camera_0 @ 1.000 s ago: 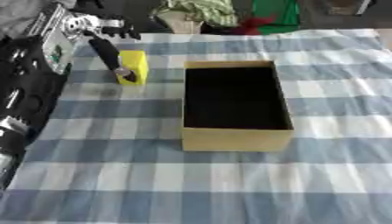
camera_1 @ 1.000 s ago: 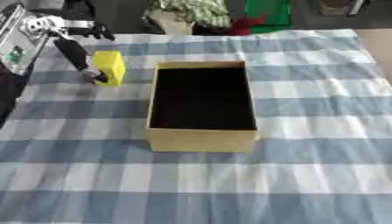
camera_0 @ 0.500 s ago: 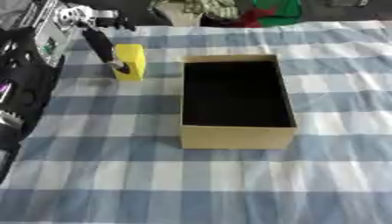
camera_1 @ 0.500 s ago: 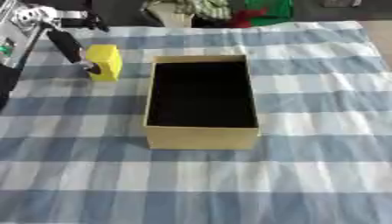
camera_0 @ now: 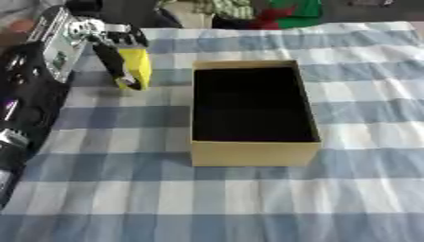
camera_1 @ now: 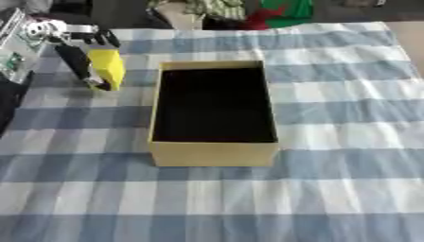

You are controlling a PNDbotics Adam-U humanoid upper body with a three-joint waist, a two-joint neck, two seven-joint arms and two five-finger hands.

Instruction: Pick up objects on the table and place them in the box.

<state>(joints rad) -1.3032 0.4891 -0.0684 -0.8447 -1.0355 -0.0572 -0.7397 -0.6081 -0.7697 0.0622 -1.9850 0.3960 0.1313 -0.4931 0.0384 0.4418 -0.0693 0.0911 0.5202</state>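
Observation:
A yellow block [camera_0: 136,66] stands upright just left of the far end of the open cardboard box [camera_0: 253,153]. My left hand [camera_0: 106,39] reaches in from the upper left and is closing around it. The black thumb lies along the block's left face and the fingers curl over its top. A faint shadow lies on the cloth under the block; whether its base touches the cloth I cannot tell. The box's dark inside [camera_1: 214,104] shows nothing in it. My right hand appears in neither view.
A blue and white checked cloth [camera_0: 248,203] covers the table. My left arm [camera_0: 29,99] fills the left edge. A heap of green, red and striped fabric [camera_1: 248,10] lies beyond the far edge.
The yellow block has not moved, and the fingers of my left hand have begun to bend. The box has stayed put.

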